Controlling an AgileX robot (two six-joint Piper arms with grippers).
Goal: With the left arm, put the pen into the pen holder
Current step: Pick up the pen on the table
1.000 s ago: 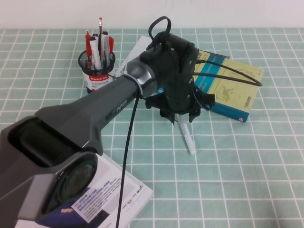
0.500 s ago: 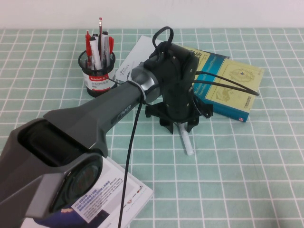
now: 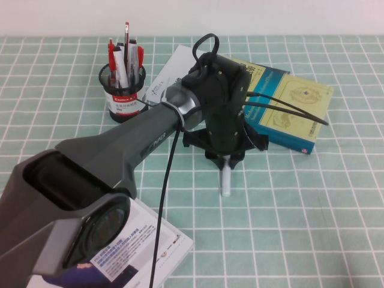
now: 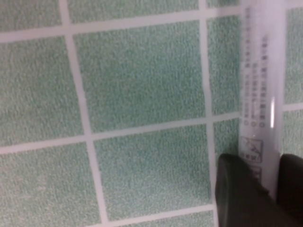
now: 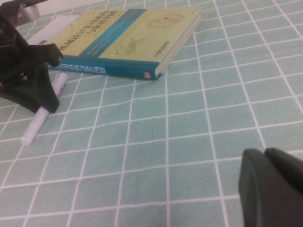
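Left gripper down on table, clamped on white pen. Right gripper low nearby, fingers together. Pen holder well apart.

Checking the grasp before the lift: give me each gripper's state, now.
Left gripper: closing around the pen, which lies on the table; firm grip cannot be told.
Right gripper: parked low over the table, holding nothing; appears shut.

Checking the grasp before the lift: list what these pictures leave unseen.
- High view: the left hand covers the upper part of the pen; contact is hidden.
- Left wrist view: the pen runs off the edge, both ends cut off.
- Right wrist view: the right hand is cropped at the corner.
- High view: print on the pen holder label is too small.
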